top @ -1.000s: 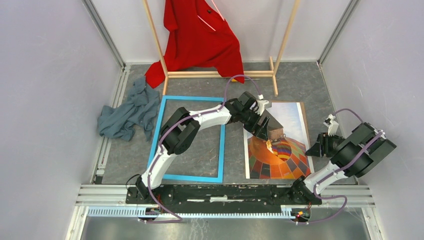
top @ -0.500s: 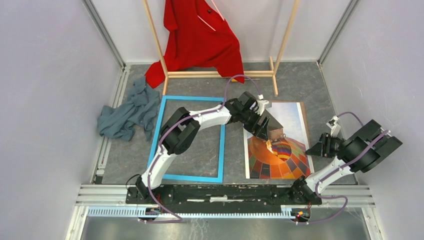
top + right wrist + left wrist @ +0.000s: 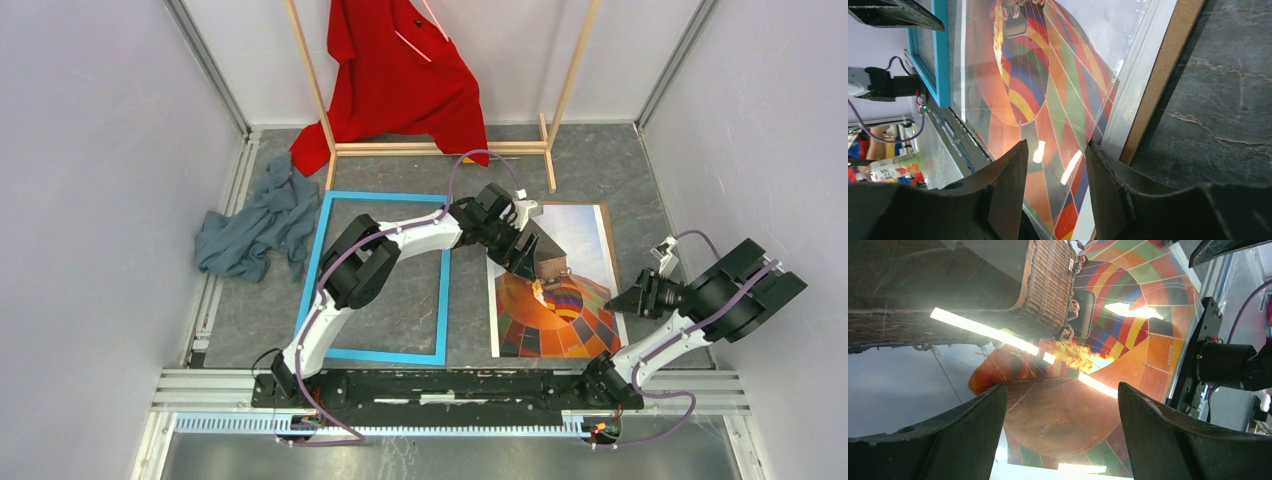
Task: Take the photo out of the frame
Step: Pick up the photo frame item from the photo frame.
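Note:
The photo (image 3: 560, 310), a colourful hot-air balloon print, lies face up at the right on a brown backing board (image 3: 608, 250). The empty light blue frame (image 3: 443, 300) lies flat to its left. My left gripper (image 3: 527, 265) hovers over the photo's middle, near the basket; in the left wrist view (image 3: 1063, 440) its jaws stand wide open and empty above the print (image 3: 1108, 315). My right gripper (image 3: 633, 300) is at the photo's right edge. In the right wrist view (image 3: 1055, 170) its jaws stand apart, low over the glossy print (image 3: 1048, 75), beside the board's edge (image 3: 1158, 80).
A red garment (image 3: 400, 70) hangs on a wooden clothes rack (image 3: 440, 148) at the back. A grey-blue cloth (image 3: 250, 225) lies crumpled left of the frame. Metal rails run along the near edge (image 3: 420, 385). The frame's blue border (image 3: 940, 55) shows in the right wrist view.
My right arm has swung its elbow slightly outward to the right and its gripper has turned and closed slightly at the photo's right edge. The left arm, photo and frame have not moved.

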Controlling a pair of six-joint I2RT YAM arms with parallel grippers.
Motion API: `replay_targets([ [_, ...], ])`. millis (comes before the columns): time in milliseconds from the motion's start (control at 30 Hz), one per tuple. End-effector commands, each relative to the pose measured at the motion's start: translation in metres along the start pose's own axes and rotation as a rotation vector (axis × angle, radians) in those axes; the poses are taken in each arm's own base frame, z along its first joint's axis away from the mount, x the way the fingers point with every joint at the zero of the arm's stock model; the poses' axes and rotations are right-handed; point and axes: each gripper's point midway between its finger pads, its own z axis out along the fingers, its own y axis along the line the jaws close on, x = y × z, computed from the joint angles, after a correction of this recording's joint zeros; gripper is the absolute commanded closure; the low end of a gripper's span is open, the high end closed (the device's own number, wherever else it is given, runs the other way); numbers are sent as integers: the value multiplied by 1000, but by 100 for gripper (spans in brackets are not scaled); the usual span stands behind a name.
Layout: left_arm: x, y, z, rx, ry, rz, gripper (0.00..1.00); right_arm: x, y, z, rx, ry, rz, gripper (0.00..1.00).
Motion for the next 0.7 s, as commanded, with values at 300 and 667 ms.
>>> replay_targets([
  [300, 39, 18, 6, -58, 96, -91, 12, 1, 17, 16, -110, -45, 49, 43],
  [667, 36, 13, -1, -58, 79, -83, 12, -8, 13, 21, -138, -56, 57, 41],
])
